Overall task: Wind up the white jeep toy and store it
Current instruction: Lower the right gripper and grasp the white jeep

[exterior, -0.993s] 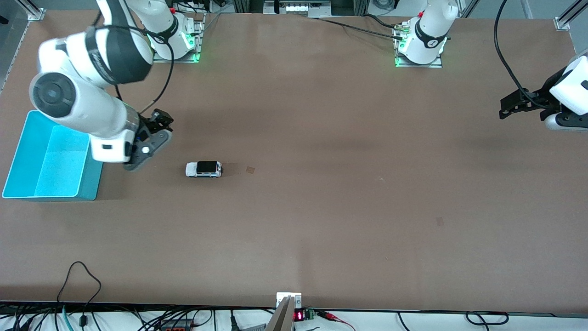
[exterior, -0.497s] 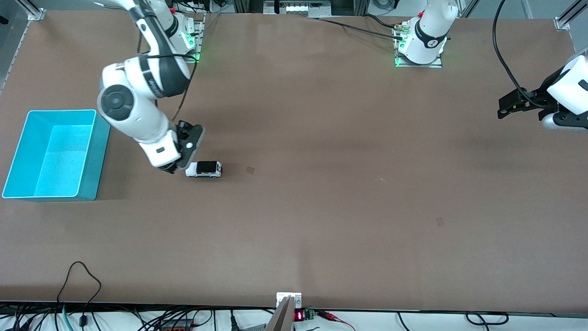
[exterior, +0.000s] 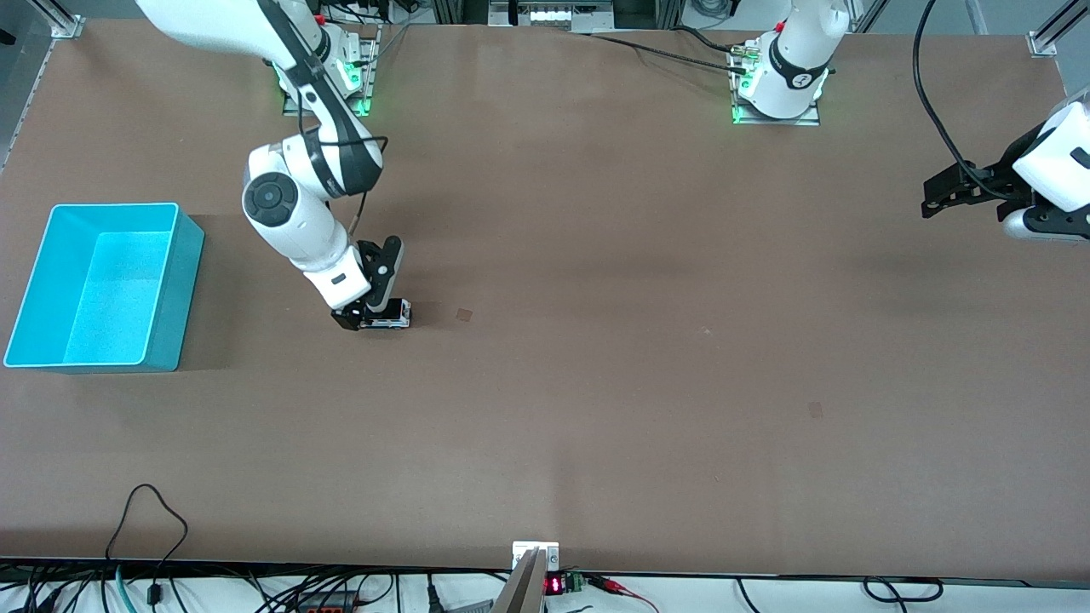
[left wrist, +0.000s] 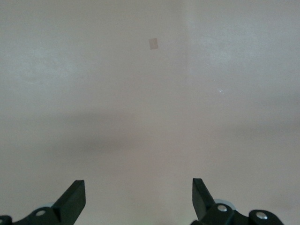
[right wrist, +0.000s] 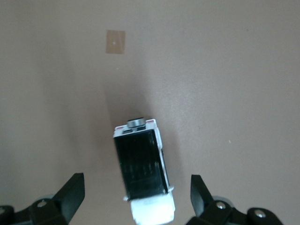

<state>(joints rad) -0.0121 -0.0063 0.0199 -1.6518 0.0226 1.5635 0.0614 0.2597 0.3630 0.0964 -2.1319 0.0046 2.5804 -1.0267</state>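
White jeep toy (exterior: 387, 313): you have one, right pincer (exterior: 369, 317) spread above it, still coming down; left pincer (exterior: 935, 197) spread, waiting well apart from it.

I can't see the white jeep toy (exterior: 385, 314) whole: my right gripper (exterior: 364, 318) covers its end, and the right wrist view crops its nose.

White jeep toy, upright on the counter

Your white jeep toy (exterior: 387, 313) sits on its wheels toward the right arm's end of the counter, partly covered in the front view. From the right wrist view you see the jeep (right wrist: 143, 171) from above: a glossy black rectangular roof panel, white body around it, and a round silvery part at one end.
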